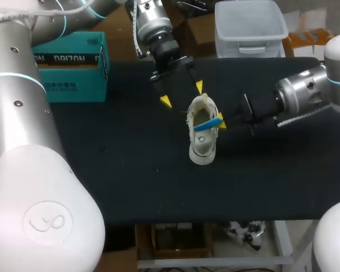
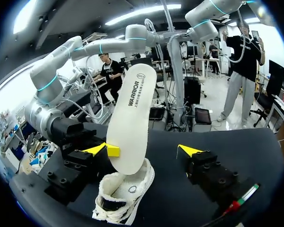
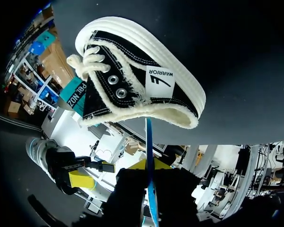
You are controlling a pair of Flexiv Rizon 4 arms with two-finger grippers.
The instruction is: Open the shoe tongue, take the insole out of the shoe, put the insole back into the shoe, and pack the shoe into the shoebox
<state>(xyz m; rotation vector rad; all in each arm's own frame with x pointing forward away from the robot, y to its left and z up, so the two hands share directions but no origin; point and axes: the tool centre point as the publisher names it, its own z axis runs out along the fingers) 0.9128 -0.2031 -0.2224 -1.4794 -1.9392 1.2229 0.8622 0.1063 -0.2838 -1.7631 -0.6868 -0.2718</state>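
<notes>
shoe (image 1: 204, 148) upright mid-table (image 1: 130, 170), well apart from teal shoebox (image 1: 73, 68) | insole (image 2: 131, 113) sticking up, lower end inside shoe opening | right gripper (image 1: 221, 120) pinching insole edge | left gripper (image 1: 182, 94) spread wide, hovering just beyond toe

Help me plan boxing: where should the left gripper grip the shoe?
Probably across the toe sides of the shoe, descending from the toe end: the left gripper hovers open there, while the insole and right gripper occupy the opening's right side.
</notes>
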